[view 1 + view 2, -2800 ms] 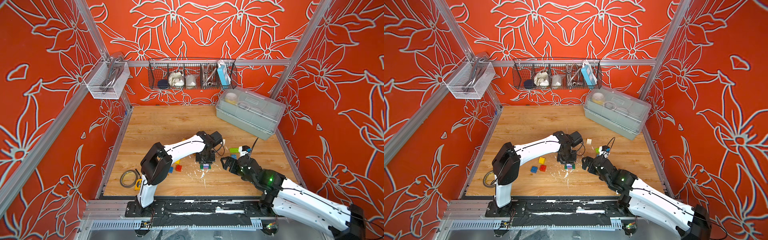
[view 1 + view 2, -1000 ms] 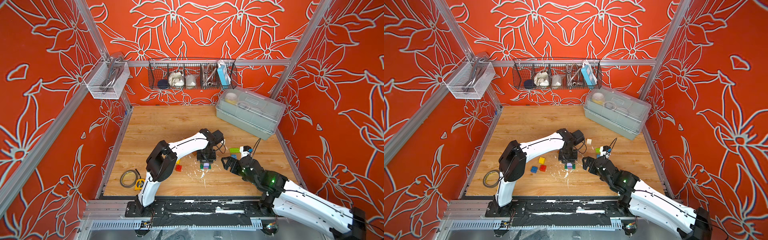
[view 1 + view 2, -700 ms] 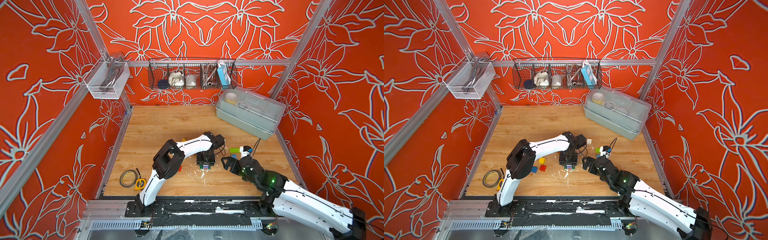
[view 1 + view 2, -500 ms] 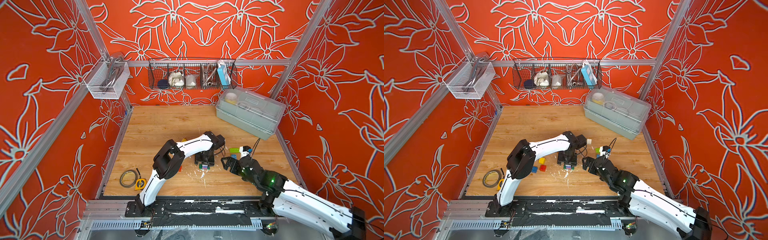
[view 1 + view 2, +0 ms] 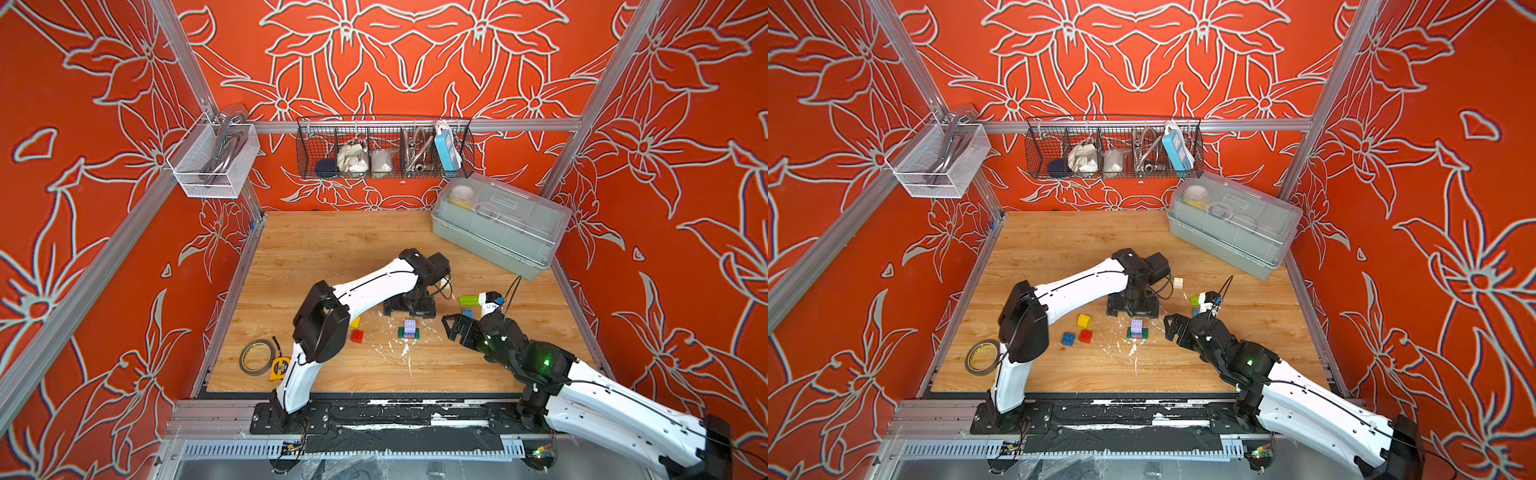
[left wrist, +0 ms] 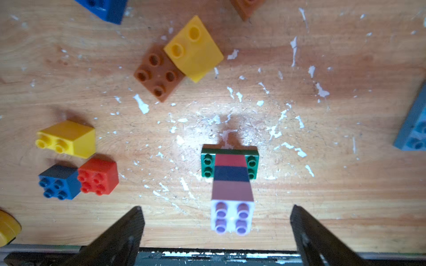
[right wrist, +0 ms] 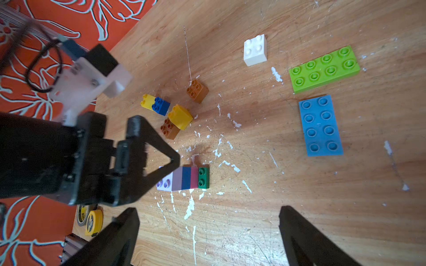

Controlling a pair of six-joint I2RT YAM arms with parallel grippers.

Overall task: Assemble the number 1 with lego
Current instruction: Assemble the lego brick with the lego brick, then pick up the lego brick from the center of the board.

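The stack [image 5: 409, 328] stands mid-desk [image 5: 332, 249]: a dark green plate at the bottom, then red and blue bricks, with a lilac one on top. The left tool [image 6: 217, 207] hangs close over it, jaws spread wide and gripping nothing. The right tool [image 7: 208, 209], near the stack, is likewise wide open and empty.

A wire basket [image 5: 309, 153] on the back wall holds a dark round thing, white bundles [image 5: 353, 158], a metal hose [image 5: 415, 153] and a light blue power strip [image 5: 446, 151]. A white mesh basket [image 5: 195, 178] on the left rail holds metal utensils. A clear lidded box [image 5: 490, 243] at the desk's far right corner holds a pale roll and clear items that are hard to make out.
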